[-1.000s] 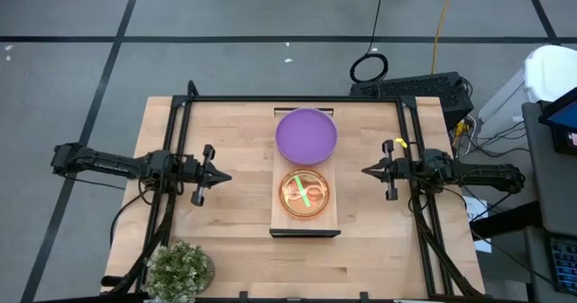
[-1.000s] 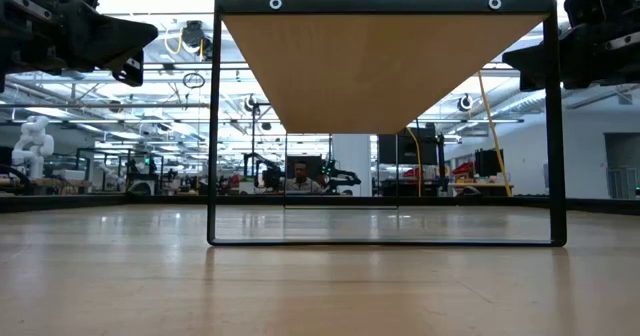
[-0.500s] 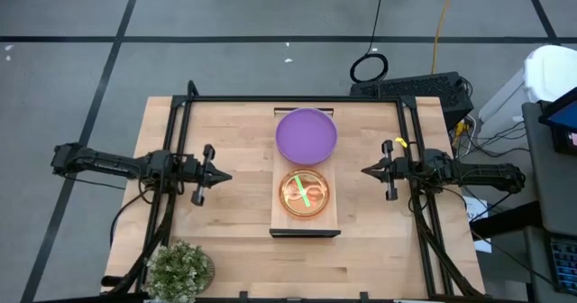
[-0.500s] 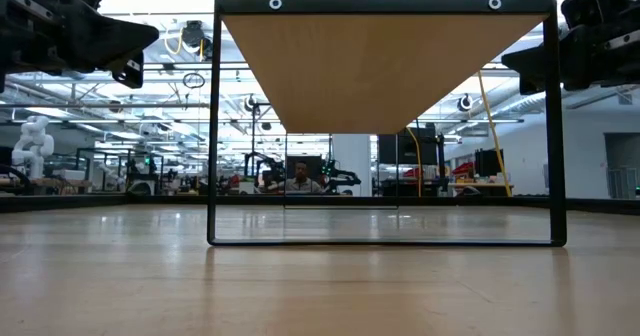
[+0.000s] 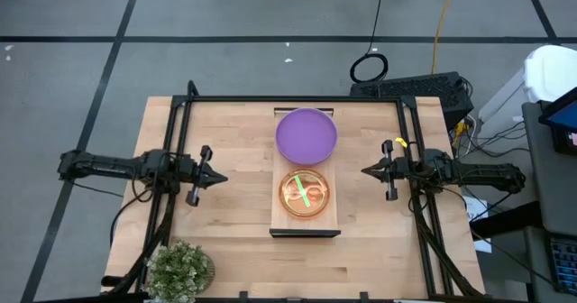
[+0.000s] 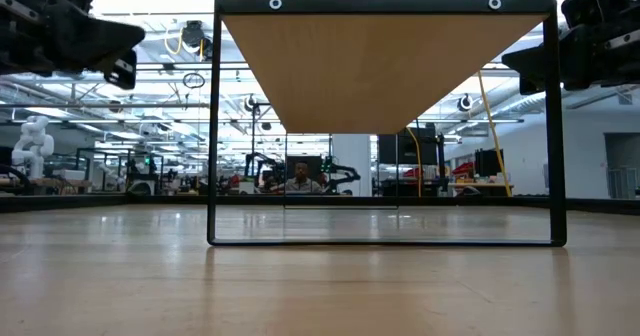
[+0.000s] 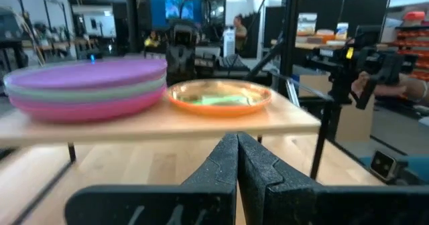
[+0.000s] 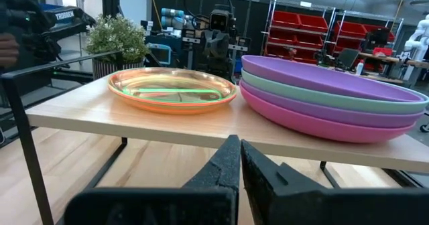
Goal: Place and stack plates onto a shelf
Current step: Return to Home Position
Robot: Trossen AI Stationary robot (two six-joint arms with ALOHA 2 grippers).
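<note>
The shelf (image 5: 280, 224) stands raised on dark legs at the table's middle, and the low view shows its underside (image 6: 380, 61). On its far half sits a stack of large plates (image 5: 306, 133), purple over teal over magenta (image 8: 328, 101). On its near half lie the small translucent plates (image 5: 305, 193), orange with green showing through (image 7: 218, 94). My left gripper (image 5: 221, 179) hovers shut to the left of the shelf. My right gripper (image 5: 365, 170) hovers shut to its right. Both point level at the shelf and hold nothing.
A potted plant (image 5: 180, 269) stands at the table's near left corner. A dark frame of bars (image 5: 180, 114) runs along the table's left, far and right sides. Bare tabletop lies on both sides of the shelf. A person sits in the room behind (image 6: 302, 179).
My left gripper has drawn back a little toward the table's left edge, still shut and level. The plates and the shelf have stayed where they were.
</note>
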